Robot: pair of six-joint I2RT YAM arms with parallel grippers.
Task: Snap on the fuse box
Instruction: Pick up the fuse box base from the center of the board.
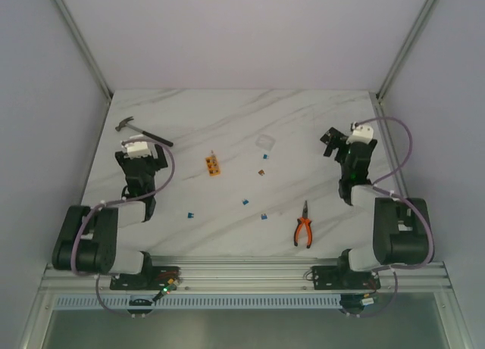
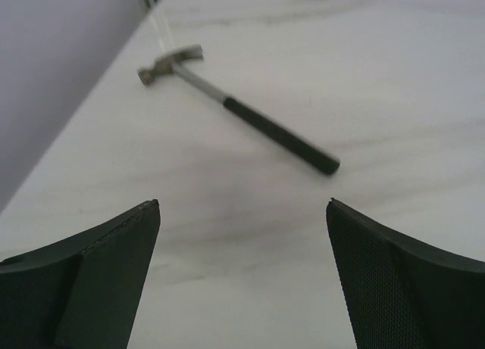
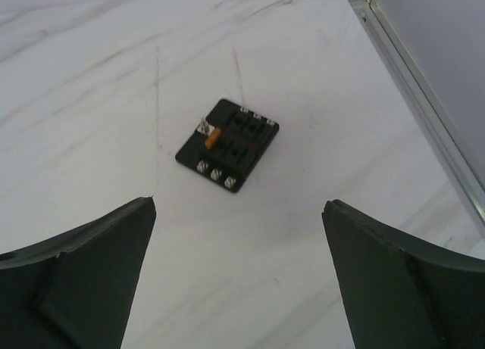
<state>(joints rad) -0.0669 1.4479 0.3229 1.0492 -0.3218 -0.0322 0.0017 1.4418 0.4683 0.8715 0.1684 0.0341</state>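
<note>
Found fuse box [image 3: 227, 144] lying flat and uncovered on table [image 3: 76, 76], just ahead of right gripper [image 3: 239, 202]. Noted both claws spread wide and empty, left gripper [image 2: 242, 202] facing hammer [image 2: 265, 126]. Judged barely begun: what looks like clear cover [image 1: 264, 143] mid-table yet to be fetched, seated, pressed

Pliers [image 1: 304, 232] (orange grips) nr R arm [image 1: 395, 239].

Table [image 1: 227, 114]: white marble-look top, grey-veined, smooth, faint sheen; hammer [image 2: 227, 103], ten o'clock: dull grey metal head, bright polished shaft, matt black grip; fuse box [image 3: 227, 144]: matt black plastic, small shiny metal screw heads; pliers [image 1: 303, 229], five o'clock: smooth orange handle sleeves; left gripper [image 2: 242, 213]: fingers [image 2: 394, 288] matt dark, one pad finely cross-hatched.
</note>
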